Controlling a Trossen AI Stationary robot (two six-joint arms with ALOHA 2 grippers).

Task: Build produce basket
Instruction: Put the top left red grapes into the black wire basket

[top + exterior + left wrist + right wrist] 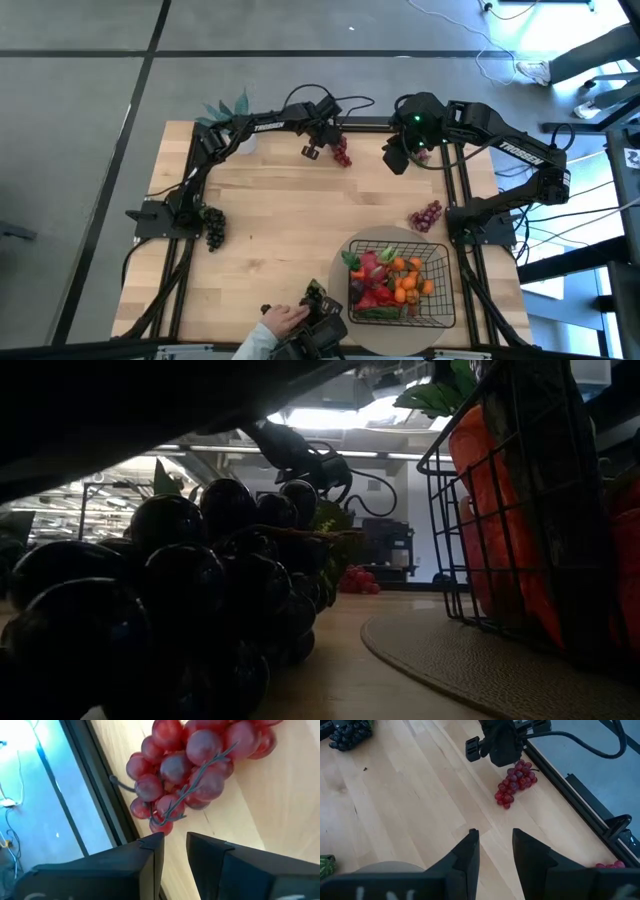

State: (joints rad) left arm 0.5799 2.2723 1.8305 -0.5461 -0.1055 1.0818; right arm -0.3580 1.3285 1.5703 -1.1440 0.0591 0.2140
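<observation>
A red grape bunch lies on the wooden table at its far edge; it also shows in the left wrist view. My left gripper hovers just beside it, open by a narrow gap and empty. My right gripper hangs over the far right of the table, open and empty. The black wire basket stands on a round beige mat at the near right, holding tangerines, red and pink produce. Purple grapes and dark grapes lie on the table.
A person's hand reaches in at the near edge beside another dark grape bunch. A spiky green plant stands at the far left corner. Black frame rails run along the table's sides. Bare wood lies in the middle.
</observation>
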